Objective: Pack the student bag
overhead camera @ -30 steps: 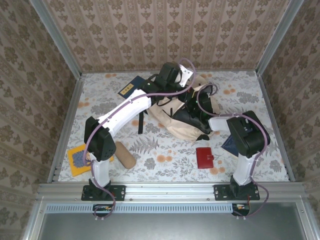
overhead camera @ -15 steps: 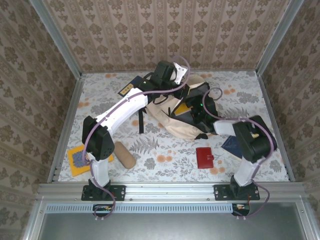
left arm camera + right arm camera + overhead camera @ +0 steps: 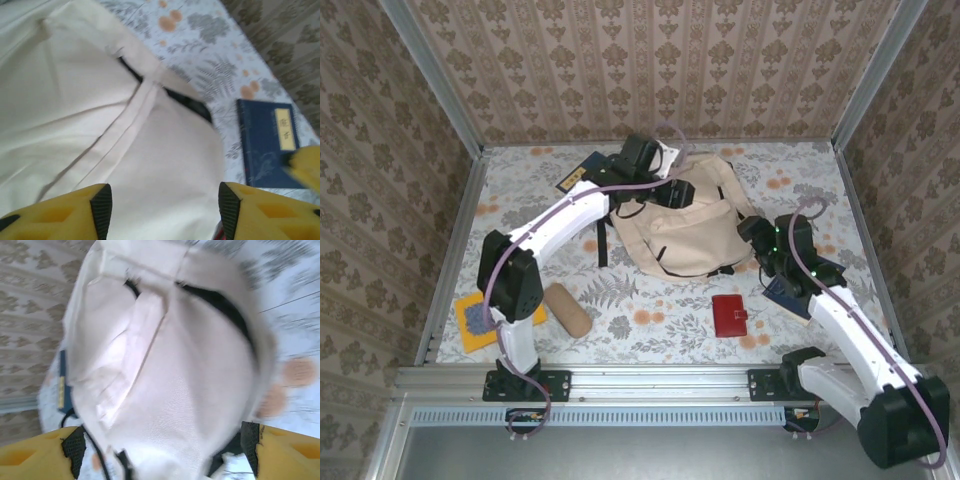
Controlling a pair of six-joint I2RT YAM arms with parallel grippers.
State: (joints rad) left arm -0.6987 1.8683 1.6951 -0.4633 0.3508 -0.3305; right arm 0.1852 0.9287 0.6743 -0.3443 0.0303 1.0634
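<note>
The student bag (image 3: 685, 228), a big cream backpack with black straps, lies flat in the middle of the table. My left gripper (image 3: 676, 192) hovers over its far upper edge. In the left wrist view that gripper (image 3: 165, 212) stands open, with cream bag fabric (image 3: 125, 140) below it and nothing between its black pads (image 3: 102, 209). My right gripper (image 3: 760, 236) is just off the bag's right side. It stands open (image 3: 162, 450) in the right wrist view, facing the bag (image 3: 175, 365), which is blurred and lies beyond its fingertips.
A blue book (image 3: 578, 175) (image 3: 267, 142) lies at the back left beside the bag. A red wallet (image 3: 729, 315) sits in front of the bag. A tan pouch (image 3: 567, 308) and a yellow and blue pad (image 3: 480, 317) lie front left. A dark blue item (image 3: 785, 292) sits under my right arm.
Both grippers have opened and let go of the bag, whose dark opening has dropped flat. My right arm has pulled back to the right; my left gripper has shifted a little nearer.
</note>
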